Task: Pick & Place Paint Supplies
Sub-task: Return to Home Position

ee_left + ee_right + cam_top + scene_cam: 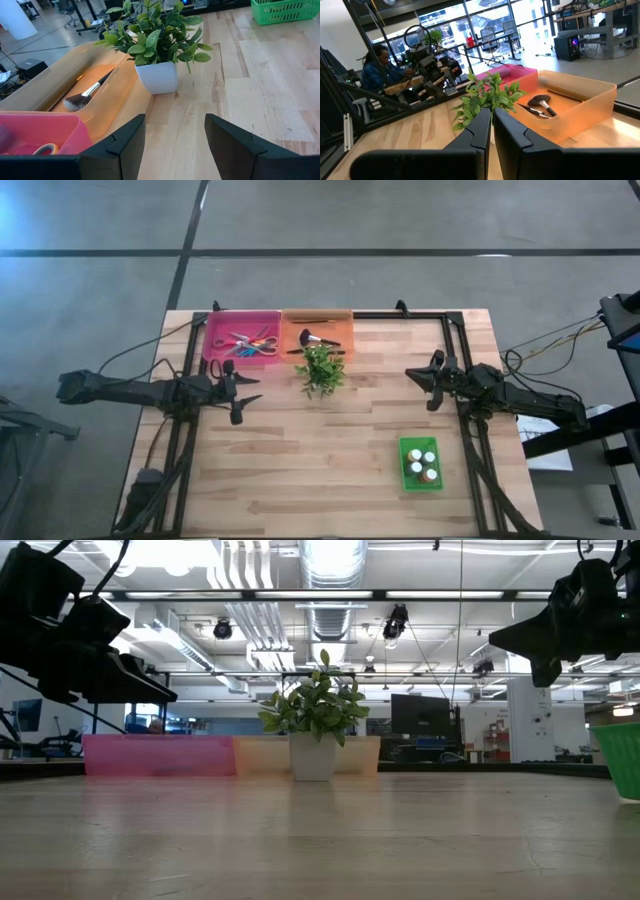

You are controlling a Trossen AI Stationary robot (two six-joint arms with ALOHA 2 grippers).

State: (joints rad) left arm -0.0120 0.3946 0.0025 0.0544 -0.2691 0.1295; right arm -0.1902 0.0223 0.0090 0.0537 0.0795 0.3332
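- Nearest you, the green basket (405, 465) sits on the table (320, 450) toward the right side. Small bottles (421, 463) stand upright inside it, all with white caps.
- Your right gripper (491, 117) hangs above the table, farther back than the basket and well apart from it. Its fingers are pressed together with nothing between them.
- Your left gripper (175, 131) hangs opposite it on the left side, just on the near side of the pink bin (215, 340). Its fingers are about half open and hold nothing.
- Between the two grippers and a little farther back, the potted plant (320, 368) stands upright, just in front of the orange bin (585, 107).
- The orange bin sits at the far edge, side by side with the pink bin on its left. The brushes (540, 106) lie flat inside it, one with a fluffy brown head. They are near your left gripper, clear of its fingers, and well apart from your right one.
- The pink bin holds scissors (250, 343) with coloured handles.
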